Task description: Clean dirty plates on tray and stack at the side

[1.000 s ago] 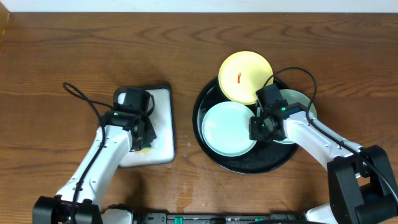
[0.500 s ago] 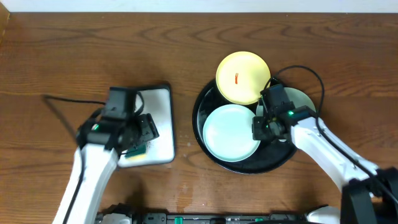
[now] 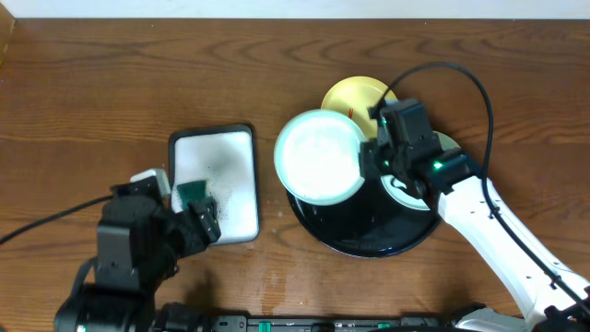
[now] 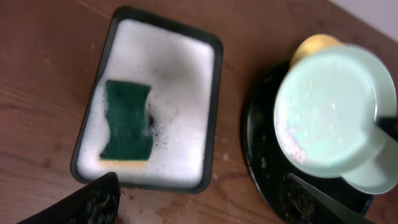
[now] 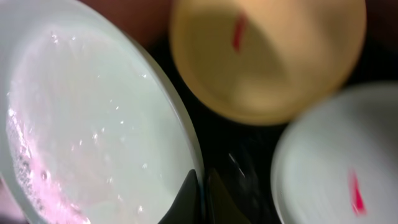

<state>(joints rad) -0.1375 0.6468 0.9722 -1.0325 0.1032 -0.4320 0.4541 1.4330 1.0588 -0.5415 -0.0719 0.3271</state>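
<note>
My right gripper (image 5: 200, 196) is shut on the rim of a pale mint plate (image 3: 320, 155), which hangs tilted over the left edge of the black tray (image 3: 369, 238). Pinkish suds sit along that plate's (image 5: 93, 124) lower edge. A pale yellow plate (image 5: 267, 56) with a red smear lies at the tray's far side. A second mint plate (image 5: 342, 174), also smeared red, rests on the tray's right, largely under my right arm in the overhead view. My left gripper (image 4: 199, 205) is open and empty, back from the green sponge (image 4: 127, 121).
The sponge lies in foam inside a white rectangular tray with a dark rim (image 4: 211, 112), left of the black tray (image 4: 261, 155). Bare wooden table surrounds both. A black cable loops above my right arm.
My left gripper let go of the sponge, opened and drew back toward the table's front. My right gripper raised the mint plate off the tray and carried it left.
</note>
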